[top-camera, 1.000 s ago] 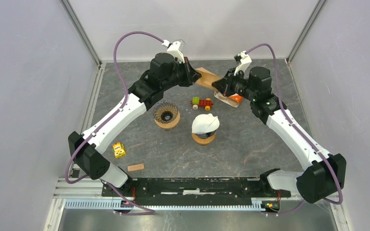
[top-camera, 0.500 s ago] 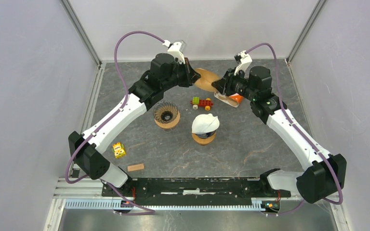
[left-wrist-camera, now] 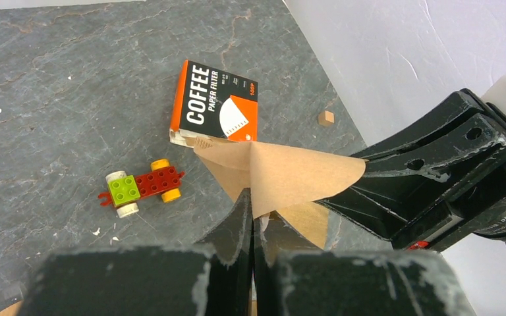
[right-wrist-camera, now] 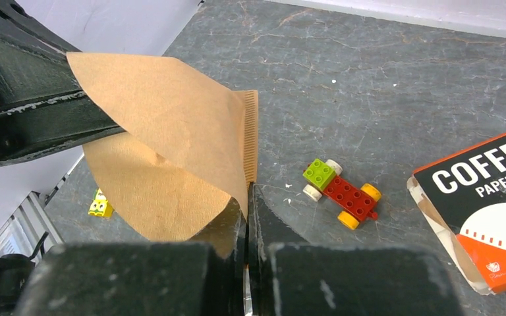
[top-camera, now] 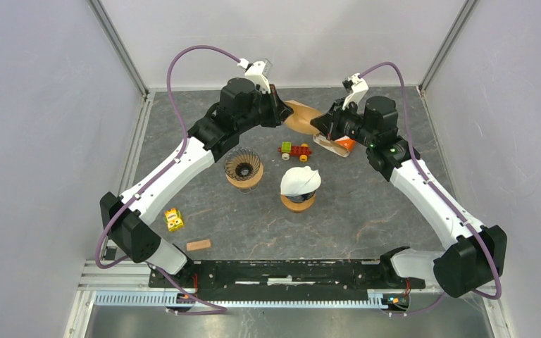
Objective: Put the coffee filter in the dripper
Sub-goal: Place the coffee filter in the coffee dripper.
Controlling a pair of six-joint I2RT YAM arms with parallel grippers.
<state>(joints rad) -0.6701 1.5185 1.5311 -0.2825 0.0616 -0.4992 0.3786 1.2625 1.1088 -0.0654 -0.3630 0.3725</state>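
Observation:
A brown paper coffee filter point(top-camera: 299, 116) hangs in the air at the back of the table, pinched from both sides. My left gripper point(top-camera: 282, 111) is shut on its left edge and my right gripper point(top-camera: 317, 121) is shut on its right edge. The left wrist view has the coffee filter point(left-wrist-camera: 290, 174) bulging open above the left gripper point(left-wrist-camera: 252, 204). From the right wrist, the coffee filter point(right-wrist-camera: 165, 138) rises from the right gripper point(right-wrist-camera: 246, 197) at its ribbed seam. An empty dark dripper point(top-camera: 243, 167) on a wooden ring stands below and left of the filter.
A second dripper point(top-camera: 300, 184) holds a white filter. An orange and black filter box point(top-camera: 338, 144) lies under the right gripper. A red Lego car point(top-camera: 294, 150) sits between box and drippers. A yellow toy point(top-camera: 174, 220) and a wooden block point(top-camera: 198, 245) lie near the left arm.
The coffee filter, flat and stretched a second ago, now bows into a rounded, opened shape between the two grippers. Both arms have barely moved.

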